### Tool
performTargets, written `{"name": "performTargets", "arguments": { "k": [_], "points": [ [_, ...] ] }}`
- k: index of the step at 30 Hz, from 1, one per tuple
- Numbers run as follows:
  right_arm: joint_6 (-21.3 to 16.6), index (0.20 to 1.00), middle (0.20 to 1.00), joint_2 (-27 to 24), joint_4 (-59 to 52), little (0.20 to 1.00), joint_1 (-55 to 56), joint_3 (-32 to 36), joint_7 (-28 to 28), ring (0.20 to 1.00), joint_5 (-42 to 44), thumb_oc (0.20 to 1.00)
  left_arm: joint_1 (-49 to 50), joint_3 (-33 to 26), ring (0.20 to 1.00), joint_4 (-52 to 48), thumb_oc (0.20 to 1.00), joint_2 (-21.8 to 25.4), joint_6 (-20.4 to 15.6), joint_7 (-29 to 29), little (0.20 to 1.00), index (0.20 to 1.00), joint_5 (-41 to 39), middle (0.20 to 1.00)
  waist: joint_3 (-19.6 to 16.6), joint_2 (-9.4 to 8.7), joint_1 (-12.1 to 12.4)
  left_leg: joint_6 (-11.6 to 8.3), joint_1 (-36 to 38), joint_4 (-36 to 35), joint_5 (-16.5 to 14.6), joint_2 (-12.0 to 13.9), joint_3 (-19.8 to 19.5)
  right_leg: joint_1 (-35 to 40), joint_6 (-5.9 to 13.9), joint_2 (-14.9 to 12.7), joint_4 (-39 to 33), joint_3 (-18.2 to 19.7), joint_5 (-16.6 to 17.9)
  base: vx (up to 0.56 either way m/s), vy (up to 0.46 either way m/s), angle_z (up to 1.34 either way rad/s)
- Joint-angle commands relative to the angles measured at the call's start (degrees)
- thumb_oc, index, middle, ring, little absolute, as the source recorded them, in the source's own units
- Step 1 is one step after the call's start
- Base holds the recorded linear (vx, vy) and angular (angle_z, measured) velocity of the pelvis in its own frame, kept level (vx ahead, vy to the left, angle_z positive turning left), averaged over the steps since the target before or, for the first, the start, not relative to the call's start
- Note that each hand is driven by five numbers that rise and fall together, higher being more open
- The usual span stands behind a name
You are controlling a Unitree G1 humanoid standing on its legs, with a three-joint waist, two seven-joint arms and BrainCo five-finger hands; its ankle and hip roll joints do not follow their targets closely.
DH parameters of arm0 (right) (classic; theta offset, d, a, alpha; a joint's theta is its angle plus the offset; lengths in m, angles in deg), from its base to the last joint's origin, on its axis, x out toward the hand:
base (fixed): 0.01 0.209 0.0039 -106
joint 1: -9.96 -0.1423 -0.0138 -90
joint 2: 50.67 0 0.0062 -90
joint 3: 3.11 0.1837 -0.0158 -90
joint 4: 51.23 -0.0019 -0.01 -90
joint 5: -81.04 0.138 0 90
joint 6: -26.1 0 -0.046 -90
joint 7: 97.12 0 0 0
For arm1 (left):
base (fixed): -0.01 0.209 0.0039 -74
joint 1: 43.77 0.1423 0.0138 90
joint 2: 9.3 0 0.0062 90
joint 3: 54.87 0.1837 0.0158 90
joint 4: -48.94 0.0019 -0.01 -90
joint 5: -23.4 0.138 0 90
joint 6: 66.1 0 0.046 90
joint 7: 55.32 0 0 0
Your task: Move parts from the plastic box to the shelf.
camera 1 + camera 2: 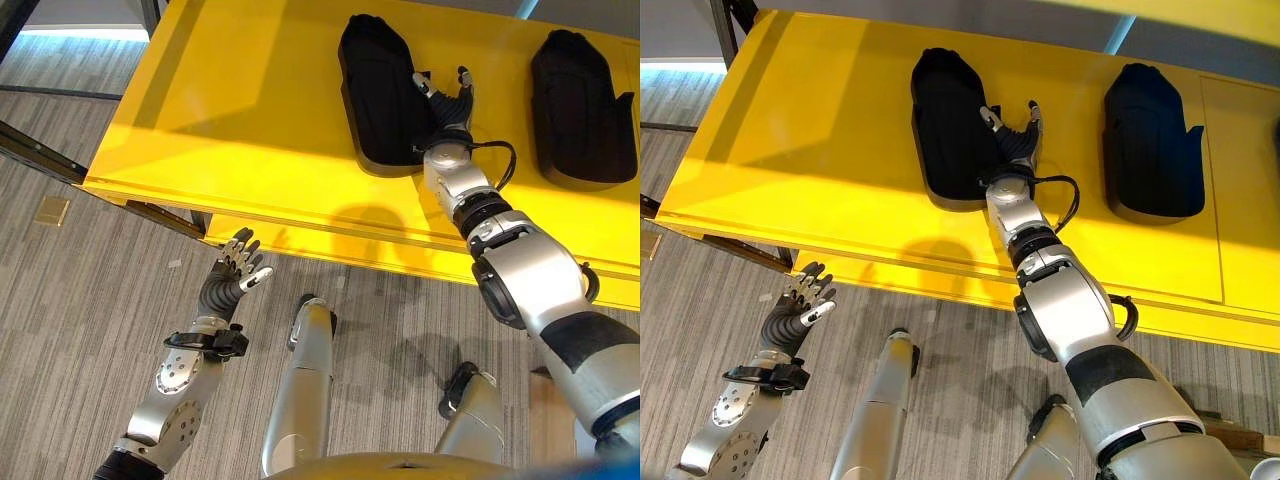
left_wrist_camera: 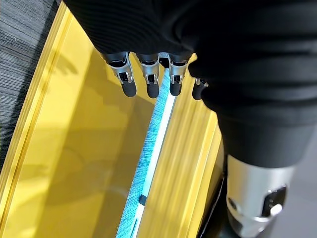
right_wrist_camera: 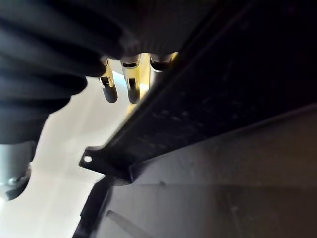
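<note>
A yellow shelf (image 1: 250, 110) carries two black moulded parts. My right hand (image 1: 447, 108) lies on the shelf against the right edge of the nearer black part (image 1: 380, 90), fingers straight and open, holding nothing. In the right wrist view the fingers (image 3: 130, 84) show beside that part's dark edge (image 3: 208, 99). The second black part (image 1: 582, 105) lies further right, apart from the hand. My left hand (image 1: 234, 278) hovers low in front of the shelf's front edge, open and empty. Its straight fingers (image 2: 149, 82) point at the yellow shelf (image 2: 74, 148).
A lower yellow shelf level (image 1: 330, 245) shows under the front edge. Dark metal frame bars (image 1: 40, 150) run out at the left. Grey carpet floor (image 1: 90, 300) lies below, with a small tan square (image 1: 52, 210) on it. The shelf's left half is bare.
</note>
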Motion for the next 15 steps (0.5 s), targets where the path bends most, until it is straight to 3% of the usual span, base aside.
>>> {"name": "performTargets", "arguments": {
  "k": [1, 6, 9, 15],
  "points": [
    [-0.05, 1.0, 1.0, 3.63, 3.6, 1.0, 4.21, 2.5, -0.52, 1.0, 3.92, 1.0, -1.56, -0.85, 1.0, -3.52, 1.0, 2.88, -4.09, 0.88, 1.0, 1.0, -0.86, 1.0, 0.51, 0.0, 1.52, 3.93, -2.86, -1.61, 2.11, -1.43, 2.17, -8.12, -4.22, 3.67, 7.87, 1.93, 0.3, 0.0, 0.0, 0.0],
    [-4.43, 1.0, 1.0, 5.46, -3.46, 1.0, 5.01, 3.58, -2.5, 1.0, 7.82, 1.0, -1.47, -1.34, 1.0, -2.86, 1.0, 2.49, -4.35, 2.06, 1.0, 1.0, -0.95, 1.0, 0.71, -0.45, 0.38, 3.67, -2.69, -1.68, 2.16, -0.84, 2.51, -8.38, -4.5, 4.05, 7.85, 2.22, 0.26, 0.0, 0.0, 0.0],
    [-6.9, 1.0, 1.0, 6.89, -17.26, 1.0, 9.54, 3.66, -4.61, 1.0, 6.51, 1.0, -0.87, -1.93, 1.0, -2.64, 1.0, 1.68, -4.45, 3.38, 1.0, 1.0, -1.18, 1.0, 1.22, -0.73, -1.28, 3.42, -2.84, -1.31, 2.13, -0.15, 2.54, -8.45, -4.72, 4.46, 7.71, 2.45, 0.35, -0.01, 0.002, -0.07],
    [-7.86, 1.0, 1.0, 7.8, -23.12, 1.0, 13.04, 4.11, -4.7, 1.0, 6.6, 1.0, -0.57, -2.05, 1.0, -2.45, 1.0, 1.65, -4.61, 3.77, 1.0, 1.0, -1.1, 1.0, 1.42, -0.94, -1.92, 3.3, -2.79, -1.17, 2.02, 0.28, 2.69, -8.58, -4.84, 4.65, 7.64, 2.73, 0.32, 0.0, 0.0, -0.01]
  ]
}}
